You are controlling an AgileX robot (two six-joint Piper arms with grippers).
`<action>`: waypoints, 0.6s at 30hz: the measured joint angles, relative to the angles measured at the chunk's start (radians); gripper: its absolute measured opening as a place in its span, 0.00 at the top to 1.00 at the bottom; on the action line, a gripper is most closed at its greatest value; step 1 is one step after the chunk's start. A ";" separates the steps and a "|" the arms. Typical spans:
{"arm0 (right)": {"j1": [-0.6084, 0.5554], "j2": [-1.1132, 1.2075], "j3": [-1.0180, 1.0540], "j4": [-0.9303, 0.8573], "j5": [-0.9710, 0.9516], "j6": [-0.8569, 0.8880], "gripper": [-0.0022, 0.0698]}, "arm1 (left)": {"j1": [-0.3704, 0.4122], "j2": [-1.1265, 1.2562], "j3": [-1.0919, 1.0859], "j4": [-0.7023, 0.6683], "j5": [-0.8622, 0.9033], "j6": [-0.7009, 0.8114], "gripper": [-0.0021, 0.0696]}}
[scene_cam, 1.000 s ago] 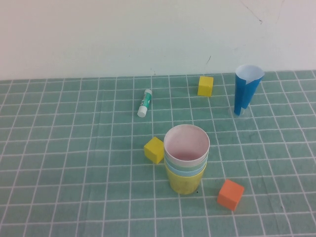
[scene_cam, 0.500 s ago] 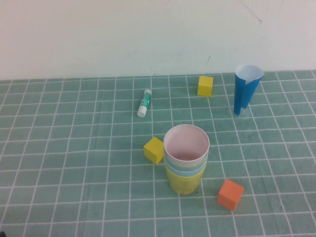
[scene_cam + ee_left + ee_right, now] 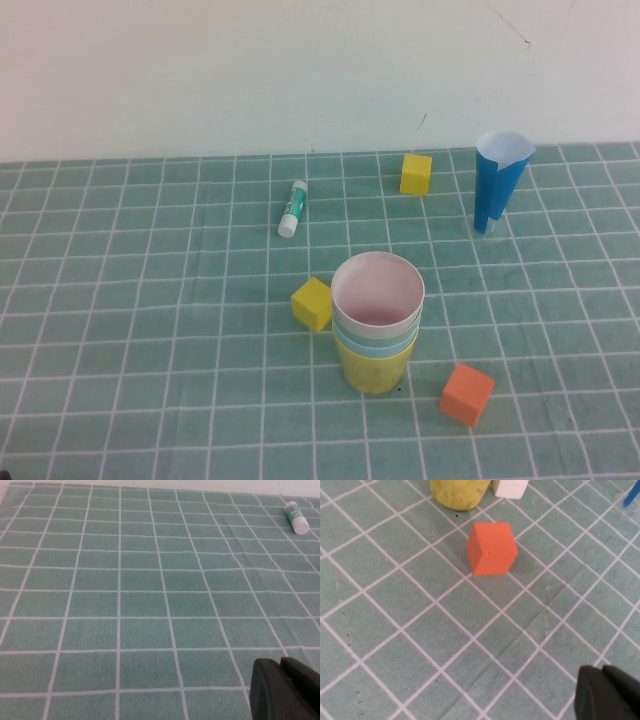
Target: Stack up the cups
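Four cups (image 3: 377,335) stand nested upright at mid-table, nearer the right gripper (image 3: 606,692) than the left gripper (image 3: 281,688), both pincers closed, empty and withdrawn.

Counter (image 3: 120,330): covered by a green cloth gridded with white lines, a plain pale wall behind.
Glue stick (image 3: 292,208): white with a green label, lying on its side toward the back, left of centre.
Yellow cube (image 3: 416,173): near the back edge, right of the glue stick.
Second yellow cube (image 3: 312,303): mid-counter, turned corner-on.
Orange cube (image 3: 467,393): nearest the front, to the right.
Dark-blue paper cone (image 3: 498,181): upright at the back right, white inside, wide mouth uppermost.
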 joint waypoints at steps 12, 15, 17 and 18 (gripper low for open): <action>0.000 0.000 0.000 0.000 0.000 0.002 0.97 | 0.000 0.000 0.000 -0.001 0.000 0.000 0.97; 0.000 0.000 0.000 0.000 0.000 0.002 0.97 | 0.000 0.000 0.000 -0.001 0.000 0.000 0.97; 0.000 0.000 0.000 0.000 0.000 0.002 0.97 | 0.000 0.000 0.000 -0.001 0.000 0.000 0.97; 0.000 -0.006 0.000 0.000 0.000 -0.004 0.97 | 0.000 0.000 0.000 -0.001 0.000 0.000 0.97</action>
